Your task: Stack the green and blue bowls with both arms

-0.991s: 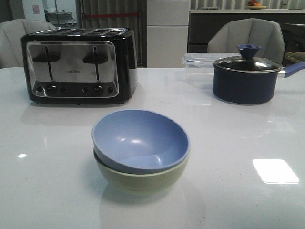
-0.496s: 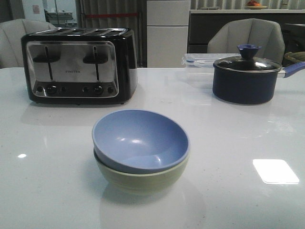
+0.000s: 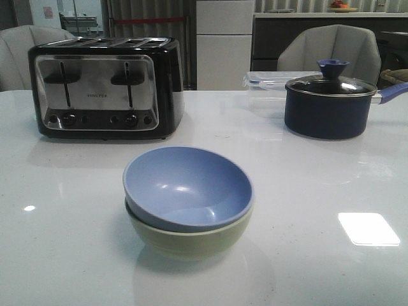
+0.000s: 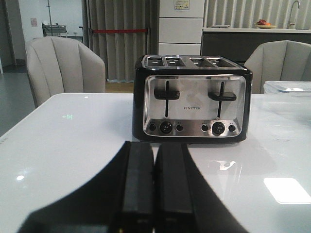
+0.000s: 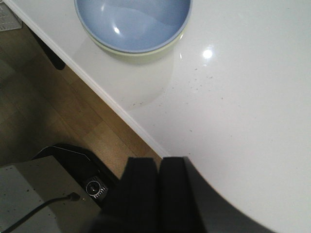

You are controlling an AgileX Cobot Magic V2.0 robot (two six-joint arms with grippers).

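The blue bowl (image 3: 188,185) sits nested inside the green bowl (image 3: 191,240) on the white table, near the front middle. Both bowls also show in the right wrist view, the blue bowl (image 5: 132,22) above a thin green rim (image 5: 141,52). Neither arm shows in the front view. My left gripper (image 4: 154,148) is shut and empty, held above the table and facing the toaster. My right gripper (image 5: 159,162) is shut and empty, over the table's front edge and well apart from the bowls.
A black-and-chrome toaster (image 3: 105,86) stands at the back left. A dark navy lidded pot (image 3: 331,102) stands at the back right, with a clear lidded box (image 3: 268,80) behind it. Chairs stand behind the table. The table's front edge (image 5: 116,109) borders wooden floor.
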